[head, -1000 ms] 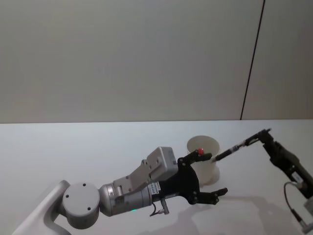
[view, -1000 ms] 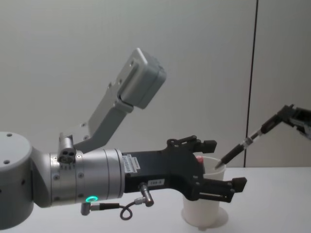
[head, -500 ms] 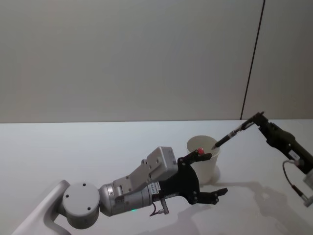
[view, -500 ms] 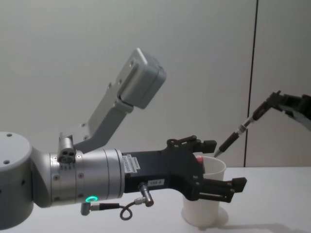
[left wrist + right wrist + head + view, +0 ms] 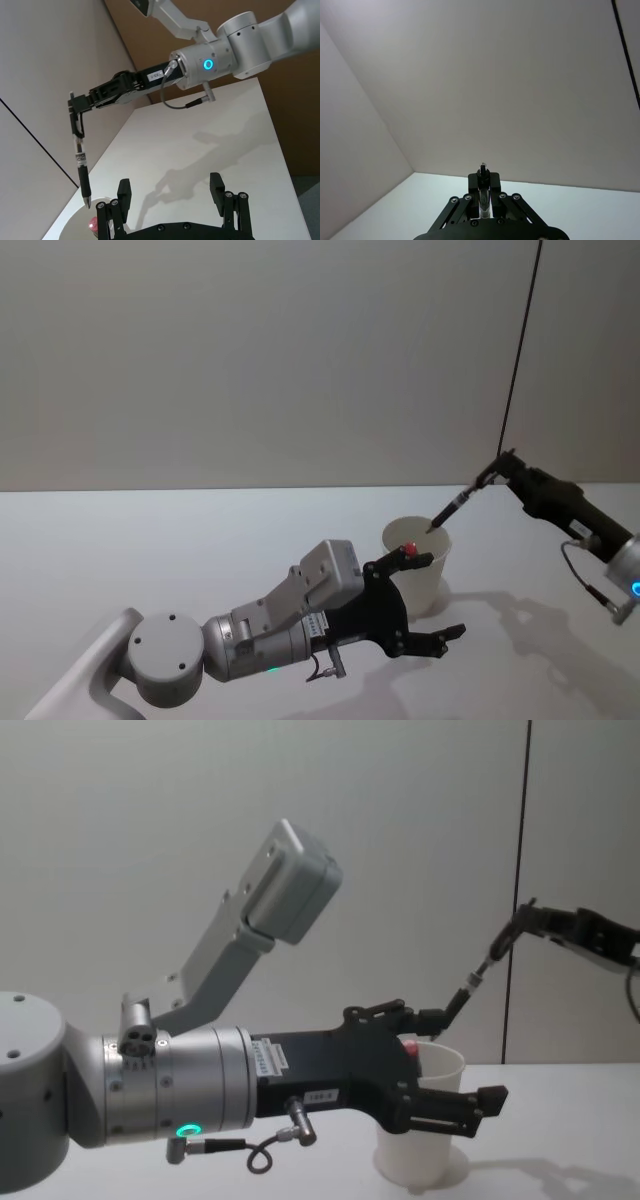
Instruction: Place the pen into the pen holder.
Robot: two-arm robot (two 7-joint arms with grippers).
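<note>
Nearest me, I see my left gripper lying low over the pale table, its two black fingers spread wide and holding nothing, both on the near side of the single plain white paper cup that serves as the pen holder. The cup stands upright on the table beyond them. One small red object shows at the cup's near rim; I cannot tell what it is.

Beyond it, I count one slim black pen, clamped at its upper end by my right gripper, which reaches in from the right above the table. The pen hangs tilted, its tip pointing down at the cup's mouth, just above the far rim and not yet inside. In the left wrist view the pen hangs almost straight down from the right gripper.

Compared with a second ago, the right arm has risen and swung toward the cup, carrying the pen tip from beside the cup's wall up to its opening. The left gripper has not moved.
</note>
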